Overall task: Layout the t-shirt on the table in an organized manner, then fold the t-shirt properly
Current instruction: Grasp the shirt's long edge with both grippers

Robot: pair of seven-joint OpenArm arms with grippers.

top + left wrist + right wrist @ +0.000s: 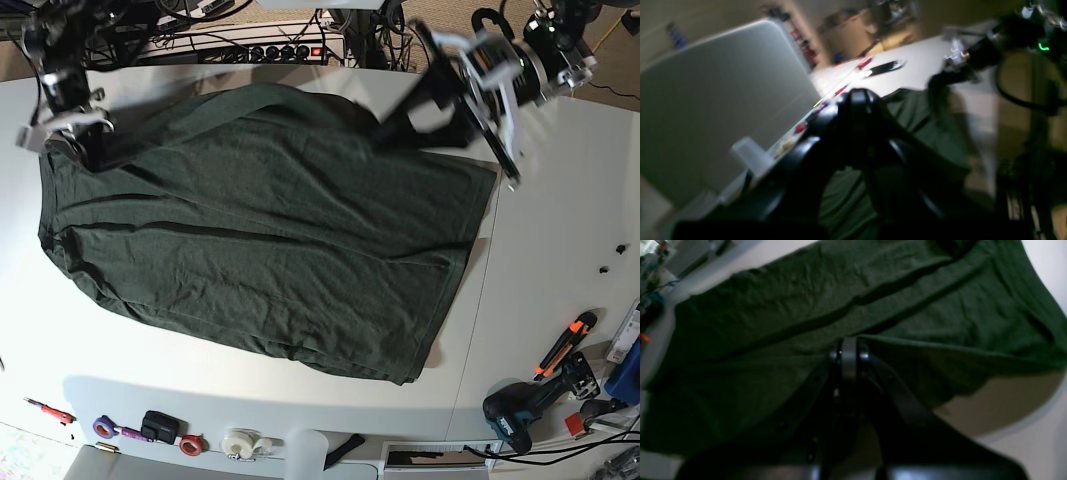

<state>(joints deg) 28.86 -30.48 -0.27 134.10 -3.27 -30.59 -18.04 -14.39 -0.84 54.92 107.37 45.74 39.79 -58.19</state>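
Both grippers, left (385, 130) and right (90, 150), seemingly pinch the t-shirt (260, 230), jaws together. Lift evenly, keeping fabric taut above the table (560, 220).

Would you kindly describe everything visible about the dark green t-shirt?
The plain dark forest-green knit t-shirt lies spread, wrinkled, across the white smooth table. Its far edge is lifted: the right hand is shut on one corner, the left hand on the other. The rest rests flat.
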